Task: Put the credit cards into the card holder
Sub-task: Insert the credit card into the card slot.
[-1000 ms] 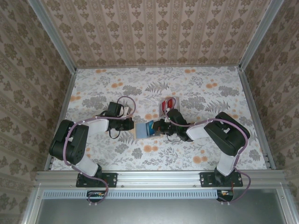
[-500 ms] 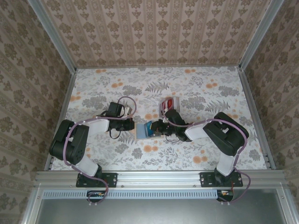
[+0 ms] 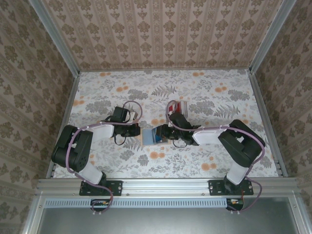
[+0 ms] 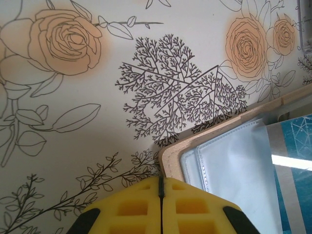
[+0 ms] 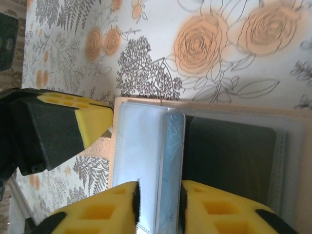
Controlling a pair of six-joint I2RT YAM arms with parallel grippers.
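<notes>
Right jaws have sprung apart since the earlier frame; right arm (image 3: 214,134) slid a bit left, elbow swung out to the right, uncovering more of the red credit cards (image 3: 181,107). Right jaws now released, one on either side of the blue card (image 5: 171,156), which lies on the open card holder (image 5: 219,108) beside its clear pocket, lower centre of the right wrist view. Left jaws clenched tight on the holder's tan corner, bottom centre of the left wrist view. Card holder sits on the table (image 3: 122,83), centre of the top view between both arms; red cards just above it, by the right wrist
</notes>
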